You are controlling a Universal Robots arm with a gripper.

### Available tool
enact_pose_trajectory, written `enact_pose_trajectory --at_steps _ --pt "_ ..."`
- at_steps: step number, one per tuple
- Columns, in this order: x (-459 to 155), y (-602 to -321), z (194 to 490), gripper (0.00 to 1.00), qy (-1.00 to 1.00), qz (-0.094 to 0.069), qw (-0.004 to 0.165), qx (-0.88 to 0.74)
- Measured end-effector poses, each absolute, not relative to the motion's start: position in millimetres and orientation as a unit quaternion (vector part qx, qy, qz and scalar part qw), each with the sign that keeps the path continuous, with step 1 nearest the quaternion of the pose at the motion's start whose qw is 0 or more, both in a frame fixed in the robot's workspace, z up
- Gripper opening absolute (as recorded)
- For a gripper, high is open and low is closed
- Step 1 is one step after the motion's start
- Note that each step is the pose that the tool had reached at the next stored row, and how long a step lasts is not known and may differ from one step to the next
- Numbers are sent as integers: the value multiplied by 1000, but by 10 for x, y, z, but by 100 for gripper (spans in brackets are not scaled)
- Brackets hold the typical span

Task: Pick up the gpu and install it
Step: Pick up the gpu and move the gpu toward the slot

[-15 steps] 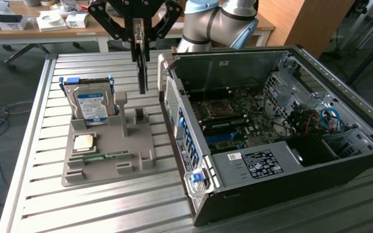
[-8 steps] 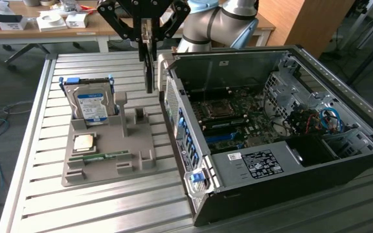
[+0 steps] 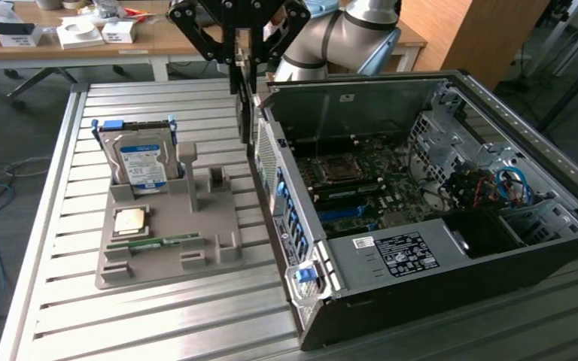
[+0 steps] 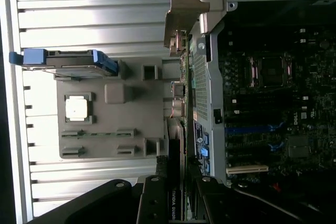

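Note:
The gpu (image 3: 241, 113) is a thin dark card hanging on edge from my gripper (image 3: 240, 53), which is shut on its upper part. It hangs above the table in the gap between the grey parts holder (image 3: 168, 226) and the rear wall of the open computer case (image 3: 420, 248). In the wrist view the gpu (image 4: 176, 156) runs edge-on away from my gripper (image 4: 177, 203), with black fingers (image 4: 152, 203) on either side. Its silvery bracket (image 4: 184, 11) is at the far end, just outside the case wall. The motherboard (image 4: 273, 103) lies inside the case beyond that wall.
The parts holder carries an upright hard drive (image 3: 141, 162), a processor chip (image 3: 132, 220) and a green memory stick (image 3: 153, 243). The slatted metal table (image 3: 118, 316) is bare in front of the holder. A wooden desk (image 3: 78, 45) with boxes stands behind.

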State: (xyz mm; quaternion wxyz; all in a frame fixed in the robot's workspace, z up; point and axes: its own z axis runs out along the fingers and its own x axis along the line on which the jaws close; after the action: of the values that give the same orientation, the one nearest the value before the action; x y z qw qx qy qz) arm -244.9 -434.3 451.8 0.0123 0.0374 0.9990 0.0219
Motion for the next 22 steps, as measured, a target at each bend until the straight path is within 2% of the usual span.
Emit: enact_pose_trajectory --at_steps 22 --pt "-1899 -4343 4518 26 999 23 12 37"
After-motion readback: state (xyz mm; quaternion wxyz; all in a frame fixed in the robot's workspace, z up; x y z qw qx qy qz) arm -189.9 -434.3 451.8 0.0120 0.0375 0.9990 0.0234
